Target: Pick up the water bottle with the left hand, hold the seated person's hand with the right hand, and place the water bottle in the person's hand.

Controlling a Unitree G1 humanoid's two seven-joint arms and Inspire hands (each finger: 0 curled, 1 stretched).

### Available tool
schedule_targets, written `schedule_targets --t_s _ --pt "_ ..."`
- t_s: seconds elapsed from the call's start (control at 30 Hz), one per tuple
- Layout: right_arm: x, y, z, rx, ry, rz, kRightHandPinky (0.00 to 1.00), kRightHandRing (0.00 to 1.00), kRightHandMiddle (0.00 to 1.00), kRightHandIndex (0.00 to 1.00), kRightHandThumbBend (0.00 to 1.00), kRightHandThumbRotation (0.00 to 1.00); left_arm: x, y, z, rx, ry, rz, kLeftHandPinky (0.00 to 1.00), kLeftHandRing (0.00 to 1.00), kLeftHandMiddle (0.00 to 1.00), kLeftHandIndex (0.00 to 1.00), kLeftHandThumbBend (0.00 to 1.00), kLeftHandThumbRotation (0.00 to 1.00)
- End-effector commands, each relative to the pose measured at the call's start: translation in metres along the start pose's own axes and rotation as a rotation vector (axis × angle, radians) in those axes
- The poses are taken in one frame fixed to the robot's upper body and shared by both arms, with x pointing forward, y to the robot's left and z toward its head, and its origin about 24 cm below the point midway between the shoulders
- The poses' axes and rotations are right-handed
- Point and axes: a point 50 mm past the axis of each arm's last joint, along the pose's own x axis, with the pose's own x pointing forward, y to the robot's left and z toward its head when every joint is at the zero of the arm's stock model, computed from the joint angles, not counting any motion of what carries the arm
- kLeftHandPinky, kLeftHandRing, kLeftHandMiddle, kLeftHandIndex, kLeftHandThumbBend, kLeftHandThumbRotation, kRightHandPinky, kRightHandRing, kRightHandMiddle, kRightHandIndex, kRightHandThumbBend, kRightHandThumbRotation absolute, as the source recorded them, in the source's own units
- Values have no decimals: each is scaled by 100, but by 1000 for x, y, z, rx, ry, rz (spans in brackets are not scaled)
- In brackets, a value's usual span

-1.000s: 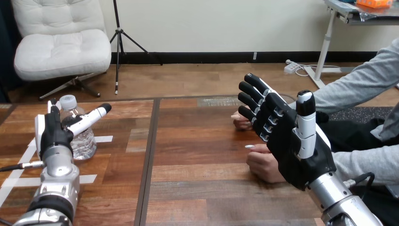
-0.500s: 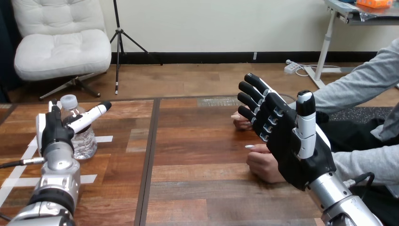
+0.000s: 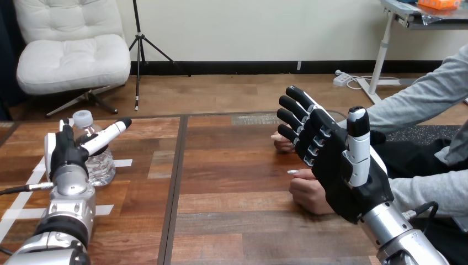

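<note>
A clear water bottle [image 3: 98, 159] with a white cap stands upright on the table's left part. My left hand [image 3: 67, 152] is right in front of it, fingers straight and open, thumb stretched across the bottle's front. My right hand [image 3: 336, 160] hovers open at the right, palm toward me, fingers straight and spread. Behind it lie the person's hands: one fist [image 3: 307, 190] near the table's right edge, partly hidden by my palm, another [image 3: 282, 144] farther back behind my fingers. I cannot see my right hand holding either.
White tape marks [image 3: 33, 193] lie on the wooden table [image 3: 232, 182] around the bottle. A dark seam [image 3: 175, 182] runs down the table between left and right halves. The person's grey sleeves [image 3: 425, 99] come in from the right.
My left hand has crept forward and slightly right toward the bottle. The right hand and the person's hands have stayed put.
</note>
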Motion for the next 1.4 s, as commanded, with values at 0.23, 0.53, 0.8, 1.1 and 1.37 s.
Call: schedule_targets --t_s 0.23,0.53,0.8,1.1,1.37 --pt "12 4 21 -34 -109 27 100 98 97 96 97 100 6 1 45 15 -75 33 100 100 100 100 92 35" --pt "11 4 21 -33 -113 27 100 98 96 95 97 100 6 0 50 47 -67 50 100 100 100 100 91 36" --pt "11 4 21 -28 -116 27 100 98 96 95 97 100 6 0 52 77 -63 56 100 100 100 100 89 37" --pt "10 5 22 -24 -122 28 100 98 97 96 96 100 7 2 55 83 -50 71 100 100 100 100 91 37" --pt "10 5 21 -19 -124 25 100 98 96 95 96 100 7 3 57 74 -43 106 98 100 100 100 90 31"
